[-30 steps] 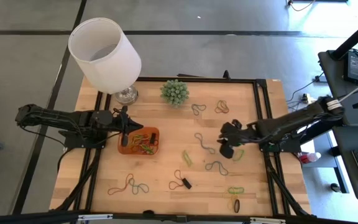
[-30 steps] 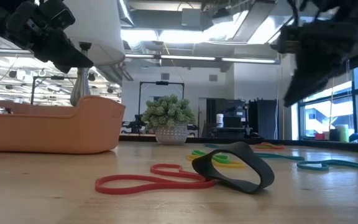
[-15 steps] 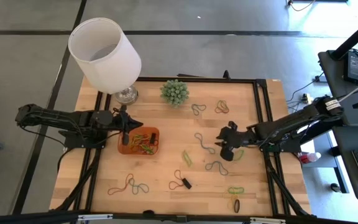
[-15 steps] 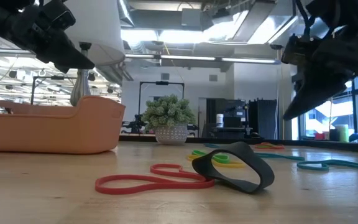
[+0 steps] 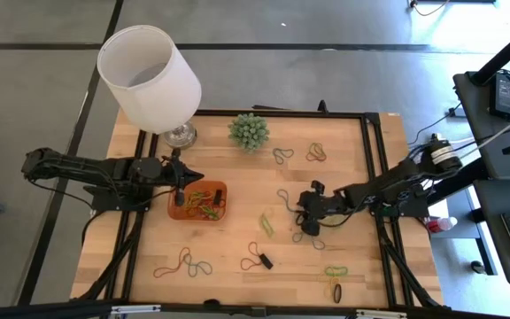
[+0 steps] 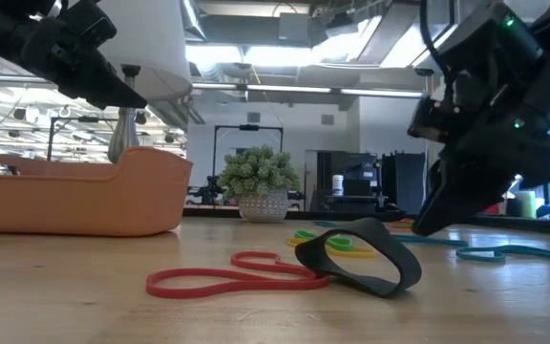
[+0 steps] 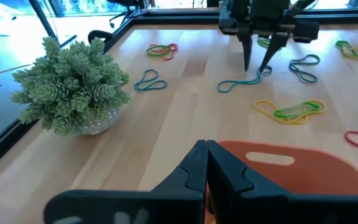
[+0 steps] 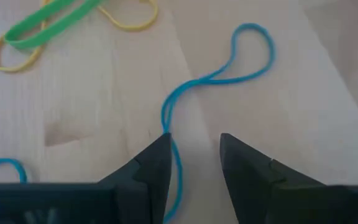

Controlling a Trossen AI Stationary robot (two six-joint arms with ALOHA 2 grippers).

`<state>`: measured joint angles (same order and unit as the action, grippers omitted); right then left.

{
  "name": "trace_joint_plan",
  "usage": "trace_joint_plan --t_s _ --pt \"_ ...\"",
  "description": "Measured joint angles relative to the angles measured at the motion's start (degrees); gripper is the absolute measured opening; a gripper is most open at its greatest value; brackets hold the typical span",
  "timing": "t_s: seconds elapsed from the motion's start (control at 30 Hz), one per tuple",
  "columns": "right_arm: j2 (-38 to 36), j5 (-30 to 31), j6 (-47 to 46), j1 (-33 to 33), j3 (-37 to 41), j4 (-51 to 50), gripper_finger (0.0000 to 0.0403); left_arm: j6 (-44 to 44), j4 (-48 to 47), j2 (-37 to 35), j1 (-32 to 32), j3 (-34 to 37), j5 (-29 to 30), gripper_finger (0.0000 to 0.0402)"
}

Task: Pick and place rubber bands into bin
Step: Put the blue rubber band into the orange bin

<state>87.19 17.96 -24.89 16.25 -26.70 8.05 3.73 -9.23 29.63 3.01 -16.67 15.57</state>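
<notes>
The orange bin [image 5: 200,201] sits left of the table's middle with several rubber bands [image 5: 204,203] inside; it also shows in the left wrist view [image 7: 291,165]. My left gripper [image 5: 179,197] hangs shut over the bin's left edge. My right gripper [image 5: 305,218] is open, fingers pointing down at a thin blue band [image 8: 219,74] lying flat on the wood right of the middle. In the right wrist view [image 8: 194,149] one strand of the band runs past a fingertip [image 8: 160,149]. The left wrist view shows the same gripper [image 7: 258,65] over the band [image 7: 241,82]. My right gripper comes at the blue band from above, pointing down, with one fingertip [image 8: 161,144] right beside the band's strand [image 8: 166,121]. I cannot tell whether it touches. The band lies flat and slack on the table.
More bands lie loose: yellow-green [image 5: 266,224], blue-grey [image 5: 308,237], red with a black one [image 5: 257,260], others near the front [image 5: 184,263] [image 5: 336,271] and far side [image 5: 316,152]. A spiky green plant [image 5: 249,131] and a white lamp [image 5: 149,78] stand at the far edge.
My right gripper has moved toward the table's left and down, from beside a green band near the right edge to the blue band nearer the middle. The left gripper has stayed over the bin.
</notes>
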Motion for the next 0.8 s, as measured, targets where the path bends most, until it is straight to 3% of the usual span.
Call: trace_joint_plan --t_s 0.27,0.37,0.53,0.8 --pt "7.4 1.7 0.1 0.1 -1.1 6.4 0.0135 0.2 0.0 0.0 0.0 0.0 -0.1 0.0002" --pt "8.9 2.0 -0.2 0.0 -1.2 7.7 0.0108 0.1 0.0 0.0 0.0 0.0 0.1 0.0003" --pt "9.4 1.0 2.1 -0.1 -0.9 12.2 0.0015 0.1 0.0 0.0 0.0 0.0 -0.1 0.0002" --pt "7.3 0.0 11.0 0.1 -2.6 16.7 0.0003 0.1 0.4 0.0 0.0 0.0 -0.2 0.0005"
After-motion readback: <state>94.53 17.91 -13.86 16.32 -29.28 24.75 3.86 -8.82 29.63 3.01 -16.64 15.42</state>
